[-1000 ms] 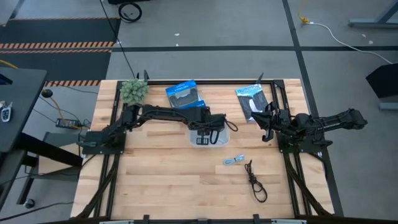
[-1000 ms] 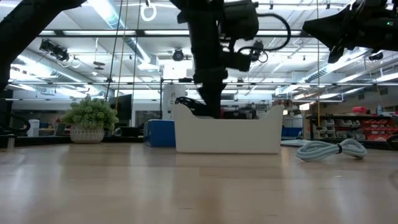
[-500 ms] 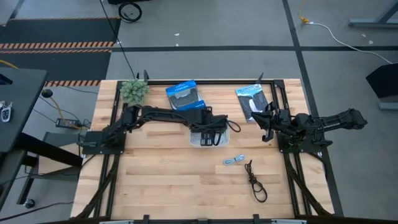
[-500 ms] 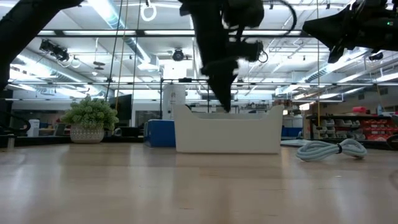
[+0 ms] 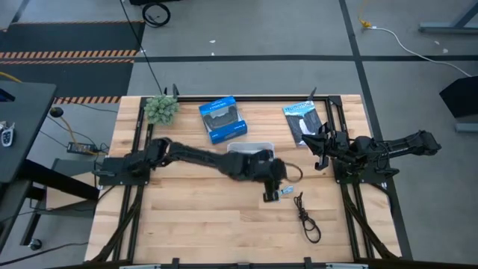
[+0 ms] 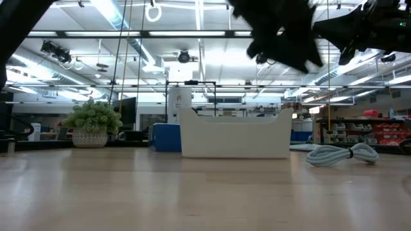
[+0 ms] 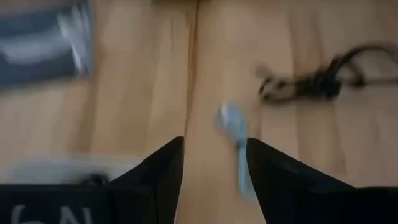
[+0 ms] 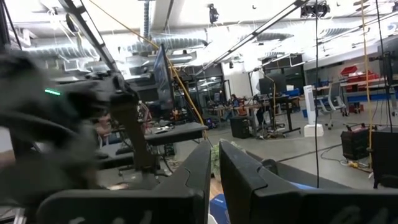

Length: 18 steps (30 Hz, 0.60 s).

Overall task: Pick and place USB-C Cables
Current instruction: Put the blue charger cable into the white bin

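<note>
My left gripper (image 5: 269, 194) (image 7: 216, 146) hangs open above the short light blue-grey cable (image 5: 283, 193) (image 7: 236, 146), which lies flat on the wood and shows between the fingers in the left wrist view. The dark brown-black cable (image 5: 306, 217) (image 7: 317, 79) lies a little nearer the table's near-right corner. The light blue-grey cable (image 6: 340, 154) also shows in the low view, right of the white bin (image 6: 234, 136). The white cable and the black one with a red band are not visible; the arm covers most of the bin (image 5: 250, 147). My right gripper (image 5: 320, 153) (image 8: 215, 149) waits shut at the right side.
A blue box (image 5: 222, 118) and a black-and-white packet (image 5: 302, 120) lie near the far edge, and a small potted plant (image 5: 159, 109) stands at the far left corner. Bare wood stretches along the near half of the table (image 5: 194, 224).
My left gripper has risen out of the white bin and swung toward the table's right and near edge, ending above the light blue-grey cable. The cables on the table have not moved.
</note>
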Each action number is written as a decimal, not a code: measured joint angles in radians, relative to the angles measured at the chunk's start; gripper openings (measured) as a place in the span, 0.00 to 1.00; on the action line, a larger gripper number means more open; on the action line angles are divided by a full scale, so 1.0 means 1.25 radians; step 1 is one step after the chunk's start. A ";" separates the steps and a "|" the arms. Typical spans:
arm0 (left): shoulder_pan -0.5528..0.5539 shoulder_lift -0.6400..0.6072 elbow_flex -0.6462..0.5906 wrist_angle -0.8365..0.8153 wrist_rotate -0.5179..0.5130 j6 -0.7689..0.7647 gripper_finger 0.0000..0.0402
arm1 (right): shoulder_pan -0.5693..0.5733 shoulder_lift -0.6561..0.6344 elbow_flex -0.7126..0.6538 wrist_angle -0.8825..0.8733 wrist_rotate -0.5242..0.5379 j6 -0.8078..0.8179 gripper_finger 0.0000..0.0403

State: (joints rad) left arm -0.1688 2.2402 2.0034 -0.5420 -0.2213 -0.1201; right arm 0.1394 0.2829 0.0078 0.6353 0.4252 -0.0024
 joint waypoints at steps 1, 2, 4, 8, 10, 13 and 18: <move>-0.015 0.001 0.000 0.030 -0.041 0.007 0.45 | 0.000 0.000 0.000 -0.001 0.000 0.000 0.10; -0.030 0.007 0.001 0.056 -0.084 0.018 0.44 | 0.000 0.000 0.000 0.000 0.000 0.000 0.10; -0.056 0.015 0.000 0.080 -0.147 0.022 0.44 | 0.000 0.000 0.000 -0.001 0.000 0.000 0.10; -0.081 0.049 0.000 0.123 -0.176 -0.008 0.44 | 0.000 0.000 0.000 -0.001 0.000 0.000 0.10; -0.083 0.076 0.001 0.157 -0.176 -0.028 0.44 | 0.000 0.000 0.000 -0.002 0.000 0.000 0.10; -0.082 0.112 0.000 0.180 -0.176 -0.042 0.44 | 0.000 0.002 0.000 0.006 0.000 0.000 0.10; -0.073 0.160 0.000 0.241 -0.154 -0.042 0.49 | 0.000 0.005 0.000 0.014 0.000 0.000 0.10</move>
State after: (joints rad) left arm -0.2600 2.4408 2.0033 -0.2409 -0.4136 -0.1722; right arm 0.1398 0.2897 0.0074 0.6524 0.4248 -0.0024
